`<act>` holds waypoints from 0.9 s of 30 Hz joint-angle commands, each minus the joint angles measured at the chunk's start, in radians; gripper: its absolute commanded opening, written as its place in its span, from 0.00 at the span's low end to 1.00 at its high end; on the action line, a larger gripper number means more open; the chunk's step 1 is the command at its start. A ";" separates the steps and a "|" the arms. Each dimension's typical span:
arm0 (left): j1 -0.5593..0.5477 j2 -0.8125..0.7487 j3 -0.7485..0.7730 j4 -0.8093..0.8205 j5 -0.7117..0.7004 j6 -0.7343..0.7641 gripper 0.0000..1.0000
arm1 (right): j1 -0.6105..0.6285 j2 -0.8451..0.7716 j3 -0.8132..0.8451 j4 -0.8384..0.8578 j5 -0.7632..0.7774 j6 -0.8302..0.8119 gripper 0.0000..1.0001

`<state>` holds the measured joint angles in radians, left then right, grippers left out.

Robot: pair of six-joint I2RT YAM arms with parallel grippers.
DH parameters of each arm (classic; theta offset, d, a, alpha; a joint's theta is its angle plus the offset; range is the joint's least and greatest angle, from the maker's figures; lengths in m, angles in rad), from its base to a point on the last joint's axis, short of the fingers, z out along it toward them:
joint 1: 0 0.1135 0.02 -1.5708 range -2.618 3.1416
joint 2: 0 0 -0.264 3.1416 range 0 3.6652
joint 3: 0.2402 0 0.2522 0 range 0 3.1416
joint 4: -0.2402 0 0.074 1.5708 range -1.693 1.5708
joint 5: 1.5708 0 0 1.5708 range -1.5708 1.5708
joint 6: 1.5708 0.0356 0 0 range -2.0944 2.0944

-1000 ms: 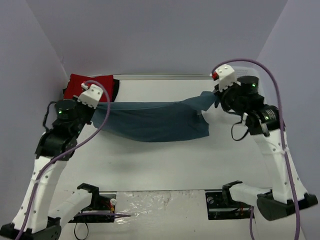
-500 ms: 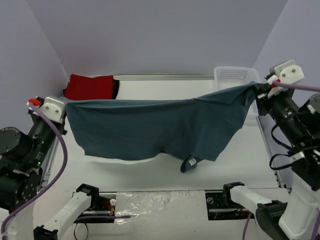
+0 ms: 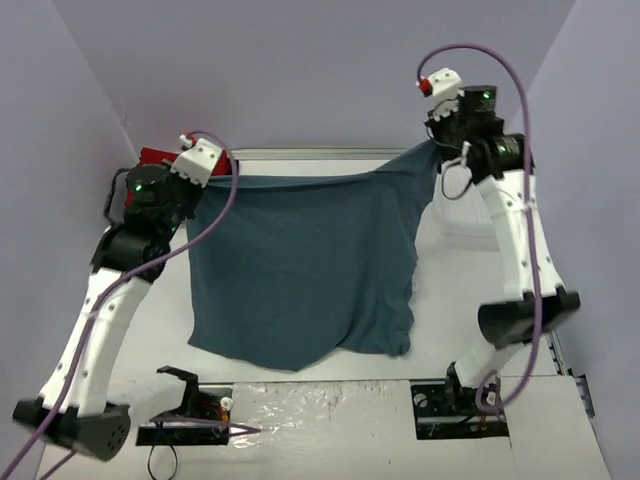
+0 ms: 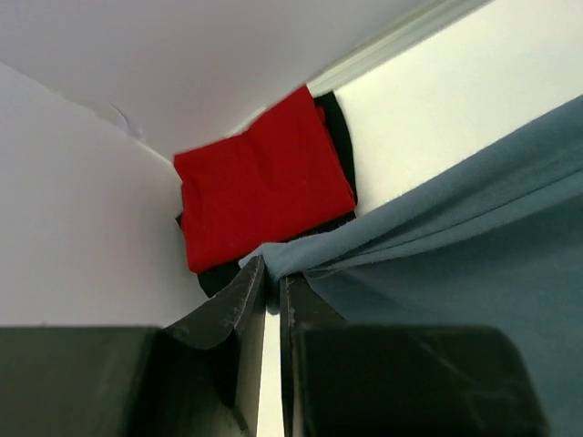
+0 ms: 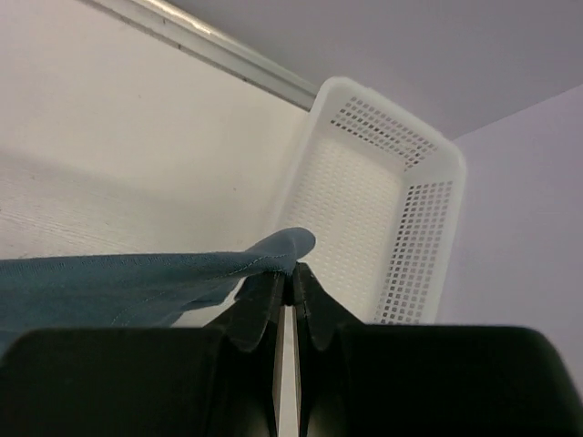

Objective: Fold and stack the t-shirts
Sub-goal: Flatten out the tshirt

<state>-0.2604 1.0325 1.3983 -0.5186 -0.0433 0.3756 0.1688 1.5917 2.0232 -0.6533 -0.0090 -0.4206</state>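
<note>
top: high rear, looking down | wrists: close-up | shared: teal t-shirt (image 3: pixel 300 260)

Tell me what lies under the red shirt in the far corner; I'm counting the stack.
Under the red t-shirt a black t-shirt shows, peeking out along its edges. Whether anything else lies beneath cannot be seen: the red cloth covers it.

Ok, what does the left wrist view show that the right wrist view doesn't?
Only the left wrist view: the folded red t-shirt lying on the black t-shirt in the corner. Only the right wrist view: the white lattice basket. Both: an edge of the teal t-shirt pinched between shut fingers, the left fingers in one and the right fingers in the other, with the cloth stretching away from the grip.
</note>
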 commanded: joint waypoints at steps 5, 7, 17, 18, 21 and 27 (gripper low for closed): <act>0.023 0.361 -0.090 0.362 -0.208 0.045 0.10 | 0.023 0.532 0.280 0.075 0.215 -0.015 0.21; 0.039 0.524 -0.050 0.402 -0.256 0.036 0.70 | 0.037 0.666 0.355 0.096 0.253 -0.049 0.91; 0.044 0.511 -0.091 0.460 -0.276 0.017 0.94 | 0.034 0.512 0.105 0.121 0.044 0.039 0.99; 0.044 0.459 -0.099 0.427 -0.268 0.016 0.94 | 0.044 0.475 0.063 0.123 0.035 0.040 0.99; 0.046 0.333 -0.157 0.347 -0.192 0.039 0.94 | 0.064 0.325 -0.114 0.121 -0.025 0.049 0.98; 0.047 0.077 -0.398 0.171 -0.049 0.157 0.94 | 0.090 0.001 -0.533 0.113 -0.097 0.085 0.93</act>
<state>-0.2211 1.1706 1.0916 -0.1867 -0.1764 0.4644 0.2455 1.6852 1.6421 -0.5079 -0.0463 -0.3676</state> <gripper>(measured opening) 0.946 0.936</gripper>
